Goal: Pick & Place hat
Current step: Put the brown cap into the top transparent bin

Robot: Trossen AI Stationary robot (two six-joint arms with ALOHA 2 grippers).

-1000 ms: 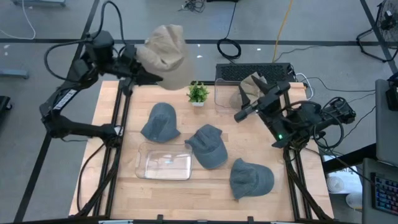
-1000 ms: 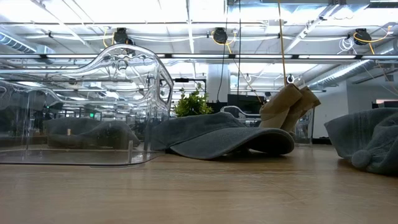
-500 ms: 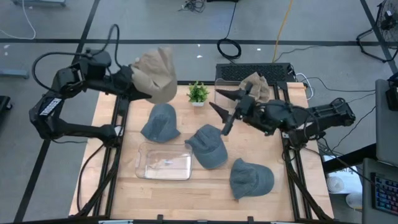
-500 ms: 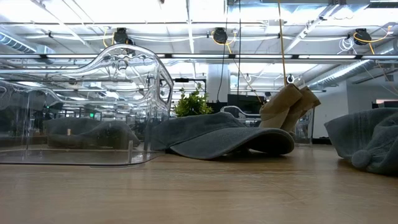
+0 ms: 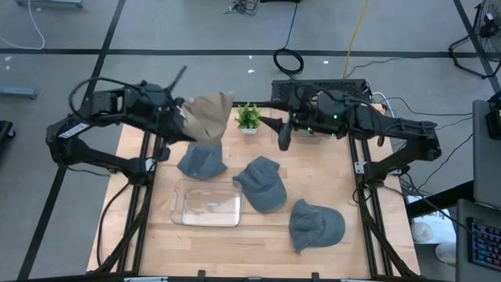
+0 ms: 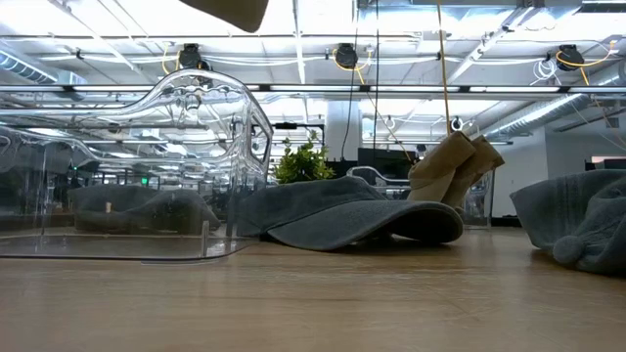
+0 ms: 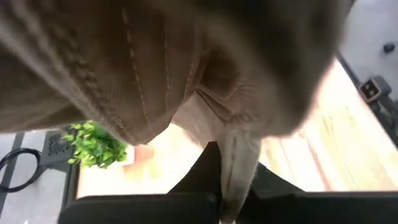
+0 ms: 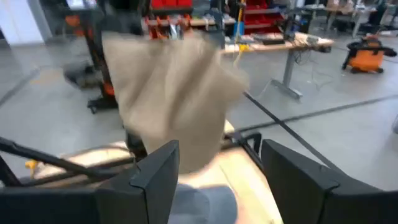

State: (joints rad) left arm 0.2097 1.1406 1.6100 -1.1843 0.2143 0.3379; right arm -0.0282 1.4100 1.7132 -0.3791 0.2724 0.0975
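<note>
My left gripper (image 5: 182, 119) is shut on a tan hat (image 5: 207, 116), held in the air over the table's far left part. The hat fills the left wrist view (image 7: 155, 68), and its lower edge (image 6: 230, 10) shows at the top of the low view. My right gripper (image 5: 275, 124) is open, above the far middle of the table and pointing toward the tan hat (image 8: 174, 99), which it does not touch. Three grey-blue hats (image 5: 202, 153) (image 5: 262, 182) (image 5: 315, 225) lie on the table. A second tan hat (image 6: 455, 166) leans in a clear bin. My left gripper pinches a fold of the tan hat's cloth (image 7: 237, 163) between its two fingers (image 7: 202, 177), coming from the table's left side. The hat is lifted clear of the table. It bulges out beyond the fingers and hangs slack above the far-left grey-blue hat.
A clear tray (image 5: 207, 204) sits near the table's left middle. A small green plant (image 5: 249, 116) stands at the far edge between the two grippers. A clear bin (image 5: 283, 117) and a keyboard (image 5: 321, 88) lie under and behind my right arm.
My left gripper has come down and toward the table's near side, carrying the tan hat lower over the far-left grey-blue hat. My right arm has swung from the table's right edge toward the far middle and turned to face the tan hat, staying open.
</note>
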